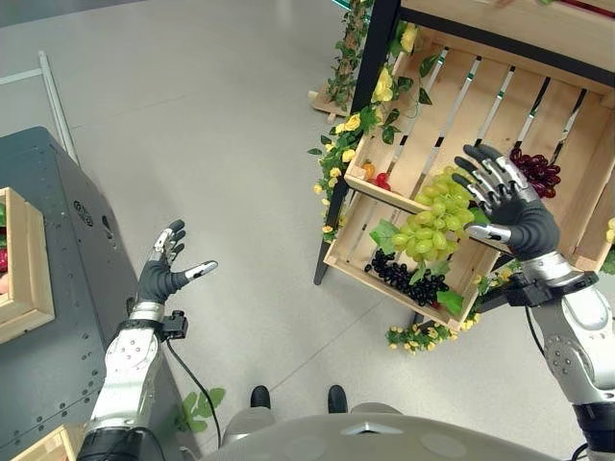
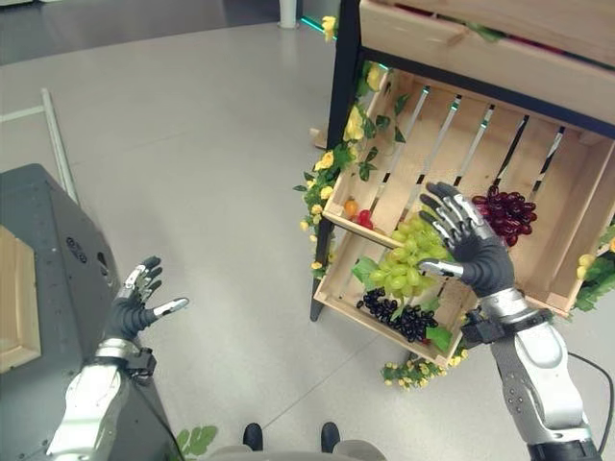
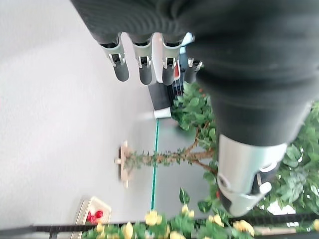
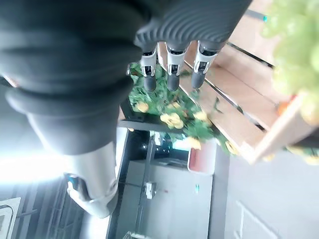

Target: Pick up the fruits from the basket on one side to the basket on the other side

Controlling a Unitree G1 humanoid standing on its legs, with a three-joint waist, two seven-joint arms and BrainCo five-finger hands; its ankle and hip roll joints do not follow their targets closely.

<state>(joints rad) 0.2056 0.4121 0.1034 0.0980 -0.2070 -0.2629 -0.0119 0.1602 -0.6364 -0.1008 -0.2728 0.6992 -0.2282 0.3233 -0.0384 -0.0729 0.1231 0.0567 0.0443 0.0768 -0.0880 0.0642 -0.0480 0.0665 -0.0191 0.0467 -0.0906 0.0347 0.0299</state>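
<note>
Nearest, at about 7 o'clock, the left hand [image 1: 159,274] is spread wide and holds nothing, over the bare floor [image 1: 221,144] beside a grey cabinet [image 1: 58,288]; at 3 o'clock the right hand [image 1: 509,206] is also wide, fingers straight, empty, just beside the green grapes [image 1: 432,223]; these grapes lie in the wooden crate [image 1: 404,163] on the stand, with black grapes [image 1: 408,279] below them toward 5 o'clock and dark red grapes [image 1: 538,171] behind the fingers; yellow flowers [image 1: 351,125] and leaves hang along the black post [image 1: 360,106]; a second wooden box [image 1: 34,279] sits at 9 o'clock.
</note>
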